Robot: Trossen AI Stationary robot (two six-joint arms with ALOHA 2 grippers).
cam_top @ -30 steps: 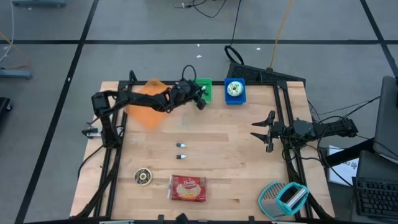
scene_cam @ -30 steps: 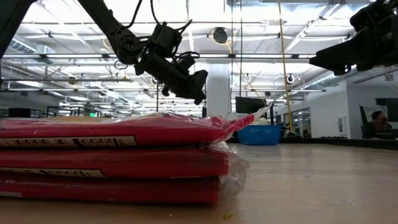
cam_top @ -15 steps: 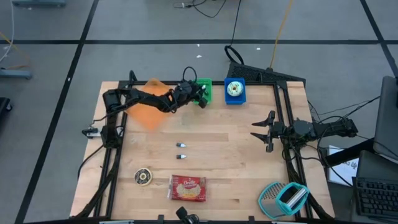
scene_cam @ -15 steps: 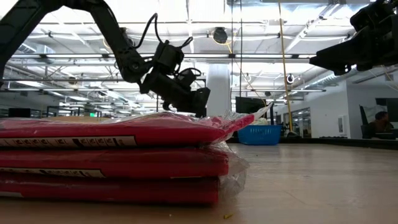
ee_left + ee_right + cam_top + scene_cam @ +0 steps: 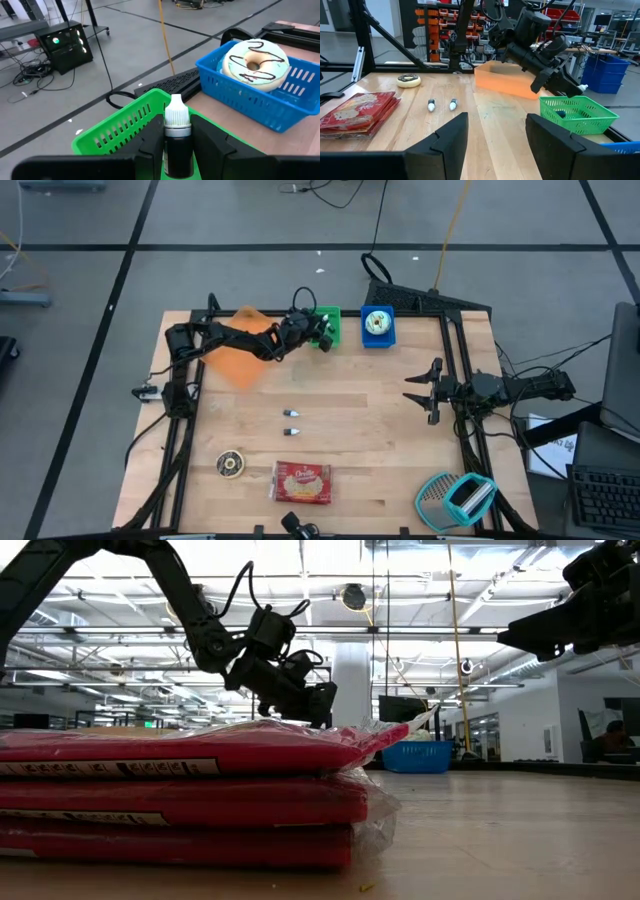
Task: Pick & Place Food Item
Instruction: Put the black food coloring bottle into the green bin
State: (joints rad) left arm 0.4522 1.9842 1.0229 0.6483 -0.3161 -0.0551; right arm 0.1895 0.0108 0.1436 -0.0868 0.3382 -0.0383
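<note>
Bottle handling is governed by a small, rigid body that is probably light and smooth-walled, so it may slip or swing if pinched near the white cap. The left tool is gripping it across the dark body just below the cap, with one finger pressing on each side, and is holding it above the green basket at the counter's far edge. Best hold is judged to be mid-body, as now, keeping the bottle upright. Just beside the green basket, a blue basket is carrying a frosted donut, which looks soft and easily marked. An orange bin is sitting under the left arm. Two more small bottles are lying near the counter centre. The right tool is waiting with fingers spread and nothing between them, at the counter's right side.
</note>
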